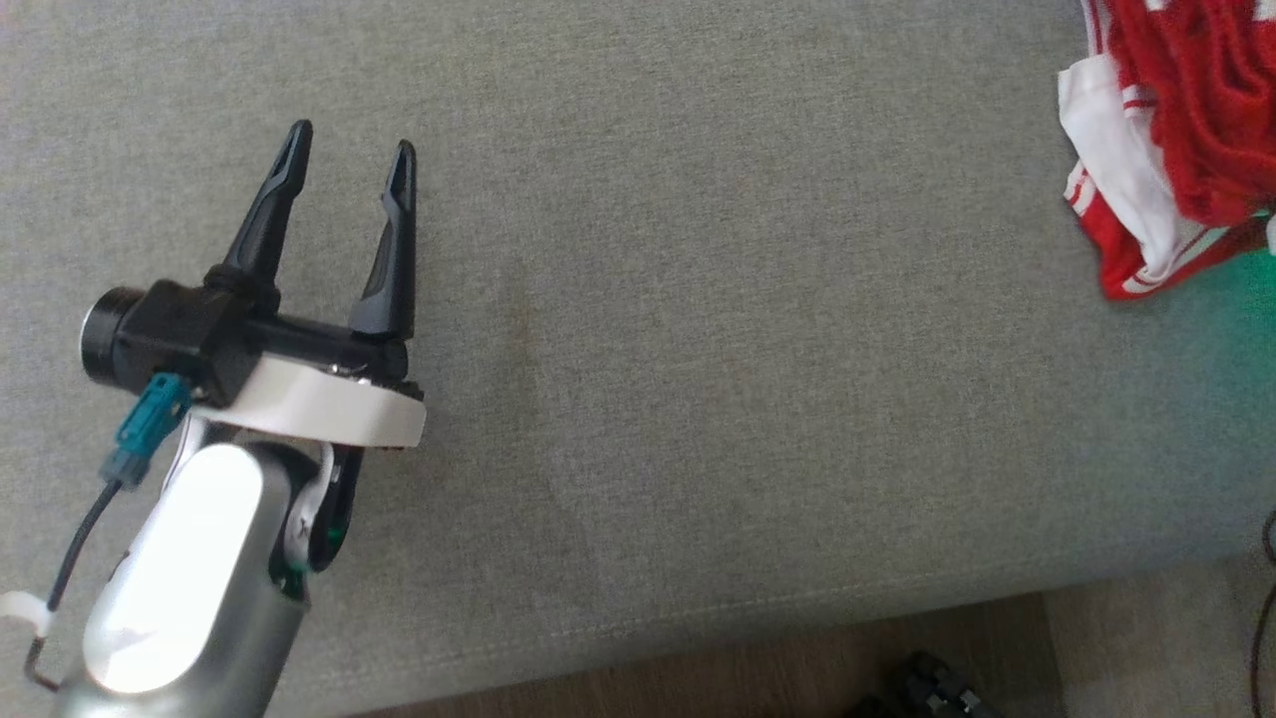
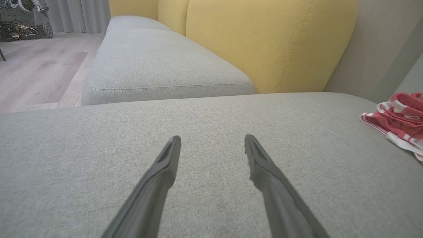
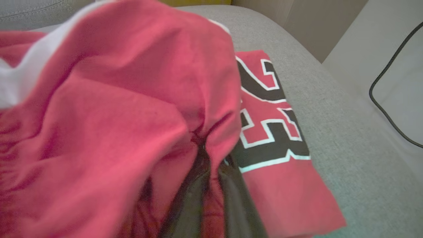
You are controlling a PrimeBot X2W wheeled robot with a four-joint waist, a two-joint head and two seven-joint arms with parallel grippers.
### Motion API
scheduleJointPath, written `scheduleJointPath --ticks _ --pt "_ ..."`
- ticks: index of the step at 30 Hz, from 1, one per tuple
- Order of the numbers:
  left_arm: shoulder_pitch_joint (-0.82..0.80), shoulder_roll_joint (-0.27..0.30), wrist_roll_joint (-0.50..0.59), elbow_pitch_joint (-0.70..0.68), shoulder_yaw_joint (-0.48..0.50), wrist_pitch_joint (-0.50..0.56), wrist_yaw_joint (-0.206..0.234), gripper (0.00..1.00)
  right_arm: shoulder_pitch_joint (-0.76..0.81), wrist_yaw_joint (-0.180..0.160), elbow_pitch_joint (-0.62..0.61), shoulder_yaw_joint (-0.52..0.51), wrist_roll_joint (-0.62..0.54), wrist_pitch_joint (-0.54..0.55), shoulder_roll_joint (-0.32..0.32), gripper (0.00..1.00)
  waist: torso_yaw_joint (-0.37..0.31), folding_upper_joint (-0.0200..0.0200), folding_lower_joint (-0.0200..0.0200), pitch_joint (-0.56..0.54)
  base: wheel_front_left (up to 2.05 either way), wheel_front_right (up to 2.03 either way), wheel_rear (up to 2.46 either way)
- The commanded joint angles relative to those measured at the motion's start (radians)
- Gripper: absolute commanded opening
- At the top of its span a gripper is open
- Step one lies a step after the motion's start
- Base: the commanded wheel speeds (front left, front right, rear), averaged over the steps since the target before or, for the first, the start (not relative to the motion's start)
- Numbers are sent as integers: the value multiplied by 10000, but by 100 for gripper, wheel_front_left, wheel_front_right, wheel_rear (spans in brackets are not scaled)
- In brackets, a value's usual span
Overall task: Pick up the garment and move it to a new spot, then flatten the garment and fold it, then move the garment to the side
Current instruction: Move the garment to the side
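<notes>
- Left gripper [image 1: 351,137]: upper left in the head view, over bare grey seat cushion [image 1: 718,359]. Jaws spread wide, nothing between them.
- Left wrist view: the left gripper [image 2: 212,137] has both dark fingers [image 2: 264,168] just above the cushion fabric, apart from it or barely so; can't tell which.
- Garment [image 1: 1176,120]: red with white trim, bunched in a heap at the upper right of the head view, on the same cushion, well apart from the left gripper.
- From the left wrist, the garment [image 2: 401,114] sits far right on the cushion, near its edge.
- Right gripper [image 3: 213,158]: fingers drawn close together, red cloth gathered into creases at the tips. View is blurred, but the cloth looks pinched between them.
- Right wrist view: the garment [image 3: 115,115] rises in a loose fold over the fingers. A flatter part lies on the cushion beside them, showing black numerals outlined in white.
- Yellow backrest [image 2: 264,43] behind the seat.
- Black cable [image 3: 383,99] loops on the pale surface to the right of the cushion.
</notes>
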Motion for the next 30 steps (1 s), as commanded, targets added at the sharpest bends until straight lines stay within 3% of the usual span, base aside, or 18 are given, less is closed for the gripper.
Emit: scheduleJointPath --ticks 1,2,7,13,19,30 --pt "-330 256 85 -253 296 -47 -26 100 -101 -9 -72 36 -65 -144 -240 42 26 0 -1 -27 0 0 0" --pt "-338 249 77 -219 289 -56 -33 100 -148 -9 58 28 -103 -265 -222 100 40 0 -1 -56 0 0 0" --pt "-221 210 2 -37 316 -119 -10 100 -161 -9 417 154 -143 -914 -71 100 50 0 -1 -397 0 0 0" --pt "255 145 -118 171 401 -189 147 100 463 -9 -353 710 68 -1879 290 100 11 0 -1 -1195 0 0 0" --pt "714 141 -242 252 503 -223 274 100 1758 -9 -2119 1043 225 -2233 792 100 136 0 -1 -1942 0 0 0" --pt "1588 226 -451 297 761 -266 520 100 4978 -9 -7025 1791 -49 -1688 2337 100 844 0 -1 -3149 0 0 0"
